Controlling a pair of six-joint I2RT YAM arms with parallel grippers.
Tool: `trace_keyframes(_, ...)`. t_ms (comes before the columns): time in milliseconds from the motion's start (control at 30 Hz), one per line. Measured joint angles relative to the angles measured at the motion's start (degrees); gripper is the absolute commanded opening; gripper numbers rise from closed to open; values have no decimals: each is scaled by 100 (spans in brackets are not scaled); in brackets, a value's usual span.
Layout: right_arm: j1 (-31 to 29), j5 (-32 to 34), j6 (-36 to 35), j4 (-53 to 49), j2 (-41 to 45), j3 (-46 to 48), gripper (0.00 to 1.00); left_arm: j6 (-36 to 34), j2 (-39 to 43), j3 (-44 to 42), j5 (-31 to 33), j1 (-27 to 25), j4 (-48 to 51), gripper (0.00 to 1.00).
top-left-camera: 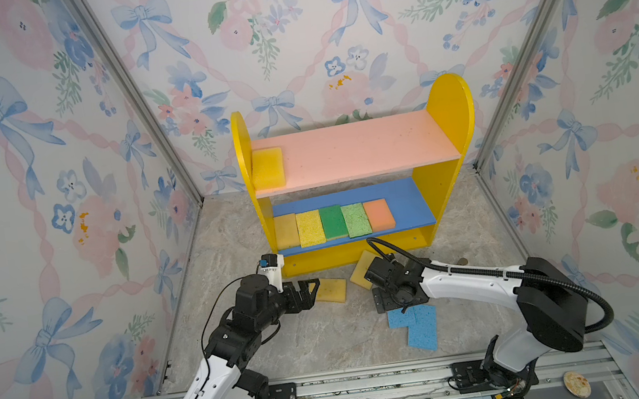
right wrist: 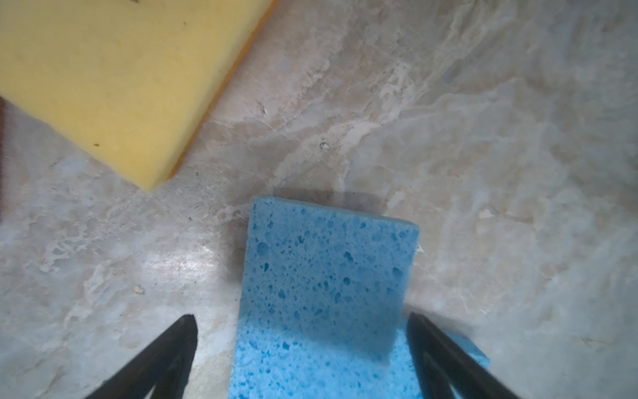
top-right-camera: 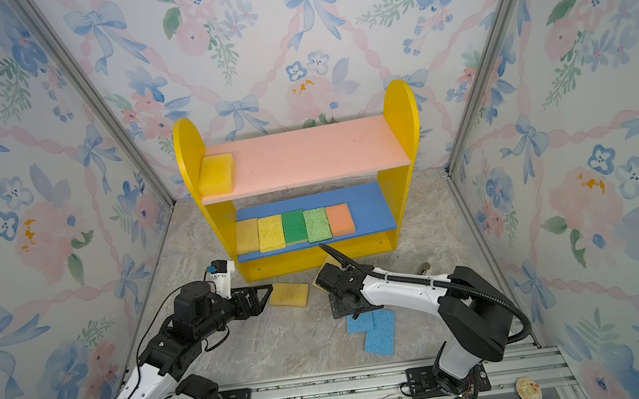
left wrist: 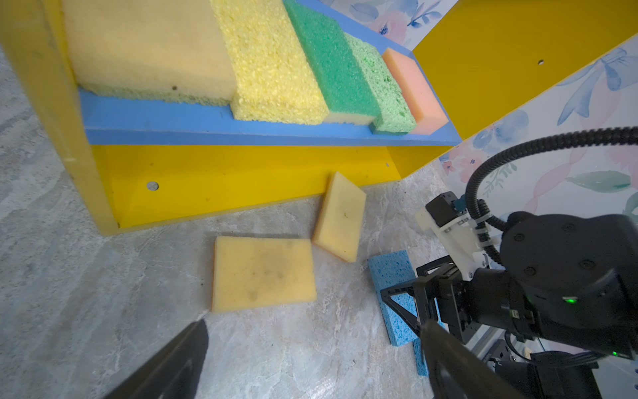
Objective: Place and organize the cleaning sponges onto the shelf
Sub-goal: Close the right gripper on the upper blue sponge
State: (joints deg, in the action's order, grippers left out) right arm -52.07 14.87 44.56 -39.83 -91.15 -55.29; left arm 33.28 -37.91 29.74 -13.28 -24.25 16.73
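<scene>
In a top view I count six cleaning sponges point(top-left-camera: 332, 223) on the shelf point(top-left-camera: 365, 149), frame centre; four lie on the floor point(top-left-camera: 327, 344) below.

Left wrist: left gripper point(left wrist: 316, 324) wide, empty, facing a yellow sponge point(left wrist: 262, 273).

Right wrist: right gripper point(right wrist: 302, 317) wide, straddling a blue sponge point(right wrist: 328, 262), ungripped.

Foam likely light, squashy; pinch across its narrow width.

Tilted yellow sponge point(top-left-camera: 360, 274) by shelf point(top-left-camera: 439, 194) base strip: near end under right arm point(top-left-camera: 465, 286) in both top views. In right wrist view it is blurred and cut off at picture edge.
Two blue sponges point(top-left-camera: 420, 327): far ends covered by right gripper point(right wrist: 300, 317) in top views. Overlapping or just touching, cannot tell.
Left gripper point(left wrist: 314, 324) fingers cropped in left wrist view.
Small round thing point(top-left-camera: 462, 261) behind right arm: too small to identify.
</scene>
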Motion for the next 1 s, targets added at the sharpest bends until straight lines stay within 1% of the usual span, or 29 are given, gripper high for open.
trace_keyframes(233,87,-4,0,103,-306,2,97,0,0,0,9,-17,0,98)
trace_keyframes(333,133,-7,0,166,-326,2,100,0,0,0,42,-37,0,98)
trace_keyframes(700,146,-114,2,435,-522,-11,79,0,0,-2,48,-55,0,98)
trace_keyframes(1000,136,-111,0,299,-411,-48,73,146,0,-15,35,-175,-15,98)
